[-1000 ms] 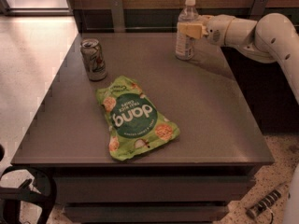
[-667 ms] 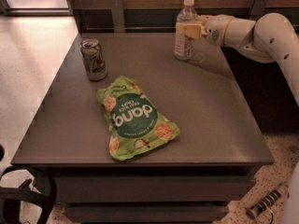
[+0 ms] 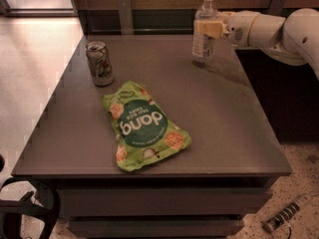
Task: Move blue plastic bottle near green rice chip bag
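The blue plastic bottle [image 3: 203,36], clear with a white cap and a blue-and-white label, stands upright at the far right of the grey table [image 3: 224,113]. My gripper [image 3: 208,29] reaches in from the right and is shut on the bottle's middle, its yellowish fingers [image 3: 214,29] wrapped around it. The bottle's base is at or just above the tabletop; I cannot tell which. The green rice chip bag [image 3: 142,126] lies flat in the front middle of the table, well apart from the bottle.
A silver soda can [image 3: 99,63] stands upright at the far left of the table, behind the bag. My white arm [image 3: 279,31] extends over the table's right edge. A power strip [image 3: 283,217] lies on the floor at the lower right.
The bottle and gripper have shifted only slightly to the right. The bag and can have not moved.
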You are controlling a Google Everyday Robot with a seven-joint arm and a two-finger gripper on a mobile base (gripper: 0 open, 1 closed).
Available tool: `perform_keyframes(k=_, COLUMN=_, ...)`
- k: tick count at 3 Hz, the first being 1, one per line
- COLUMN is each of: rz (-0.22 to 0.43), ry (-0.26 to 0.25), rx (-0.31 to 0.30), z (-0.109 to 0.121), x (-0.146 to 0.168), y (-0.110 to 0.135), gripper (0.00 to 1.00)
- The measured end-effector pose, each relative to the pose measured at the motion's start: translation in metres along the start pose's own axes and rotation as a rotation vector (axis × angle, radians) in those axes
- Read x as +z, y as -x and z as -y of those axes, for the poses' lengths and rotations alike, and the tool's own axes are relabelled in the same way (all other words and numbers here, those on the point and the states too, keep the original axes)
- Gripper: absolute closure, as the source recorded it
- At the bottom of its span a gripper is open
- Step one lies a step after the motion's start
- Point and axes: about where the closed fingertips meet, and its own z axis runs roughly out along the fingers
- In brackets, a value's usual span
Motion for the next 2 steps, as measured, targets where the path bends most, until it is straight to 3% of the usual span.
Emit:
perform_keyframes(k=1, rz=0.026, ry=-0.049, rx=-0.035, z=-0.017, x=-0.048, y=0.03, gripper=1.0)
perform_keyframes(k=2, rz=0.021, ry=-0.077, rx=-0.053, z=-0.038, x=-0.086, y=0.045, gripper=1.0)
